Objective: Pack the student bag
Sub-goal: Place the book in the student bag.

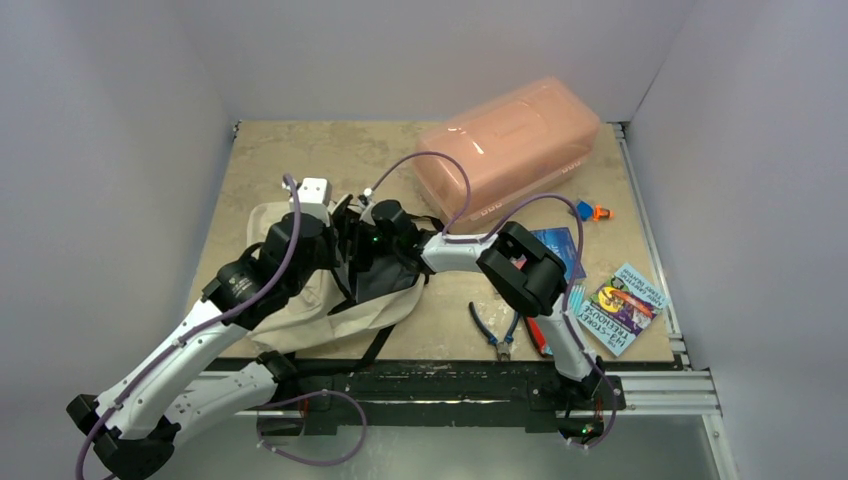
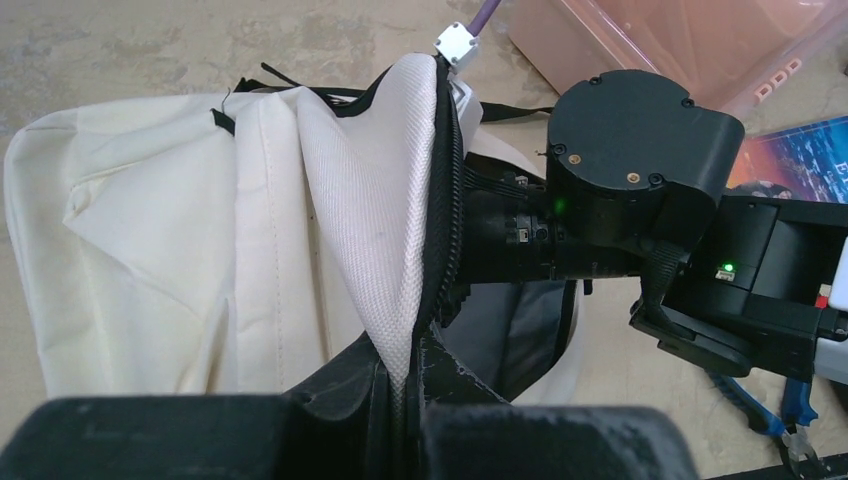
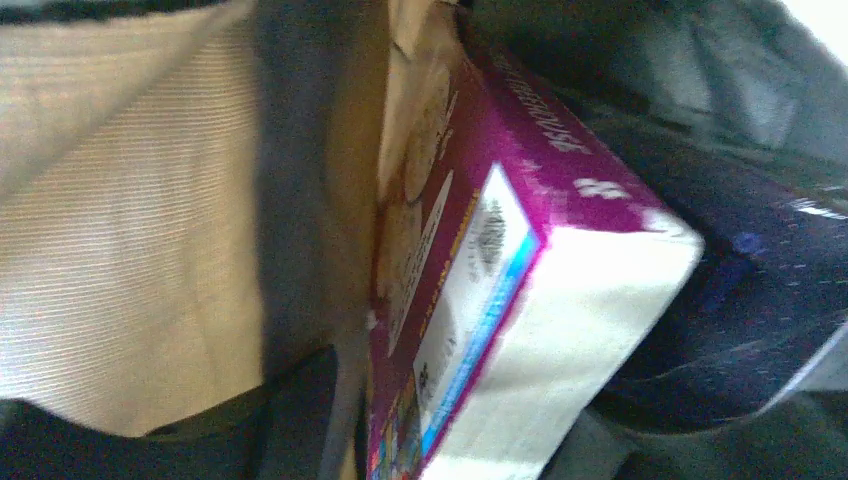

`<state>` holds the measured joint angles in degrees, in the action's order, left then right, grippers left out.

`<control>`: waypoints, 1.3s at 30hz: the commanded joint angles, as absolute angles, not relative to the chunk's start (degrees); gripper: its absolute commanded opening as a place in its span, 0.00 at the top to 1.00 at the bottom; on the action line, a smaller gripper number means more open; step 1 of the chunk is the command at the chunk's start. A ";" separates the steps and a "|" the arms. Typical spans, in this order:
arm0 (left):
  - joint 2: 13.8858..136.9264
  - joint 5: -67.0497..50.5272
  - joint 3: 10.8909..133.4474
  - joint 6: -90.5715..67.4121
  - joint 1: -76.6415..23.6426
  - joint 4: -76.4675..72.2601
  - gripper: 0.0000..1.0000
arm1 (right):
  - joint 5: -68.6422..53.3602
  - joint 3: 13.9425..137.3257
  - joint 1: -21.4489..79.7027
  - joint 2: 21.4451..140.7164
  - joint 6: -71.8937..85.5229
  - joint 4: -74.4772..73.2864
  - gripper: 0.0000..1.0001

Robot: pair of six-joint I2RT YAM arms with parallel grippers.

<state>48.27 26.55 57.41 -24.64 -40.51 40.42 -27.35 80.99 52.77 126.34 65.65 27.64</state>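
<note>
The view looks into the bag [image 3: 120, 250]. Cream ribbed fabric fills the left half, lit at the far left and falling into shadow toward the centre. A box [image 3: 560, 300] sits tilted in the middle, its near end lower right and its far end running up toward the top edge. Its upper face is magenta with white lettering too blurred to read. The near end panel is plain white. The side facing left carries a white label [image 3: 470, 270] with a barcode and a cyan stripe. Grey lining [image 3: 700, 90] fills the upper right. A dark glossy surface [image 3: 730, 330] lies against the box's right side. Dark blurred shapes [image 3: 290, 420] cross the bottom edge, unidentifiable.
</note>
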 commanded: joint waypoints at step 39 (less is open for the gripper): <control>50.19 14.41 52.67 -25.97 -40.17 33.34 0.99 | 23.63 51.01 5.47 51.57 33.26 -20.83 0.01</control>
<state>51.13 17.43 52.36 -25.08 -40.49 36.86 32.95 53.47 16.93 49.30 25.41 -18.72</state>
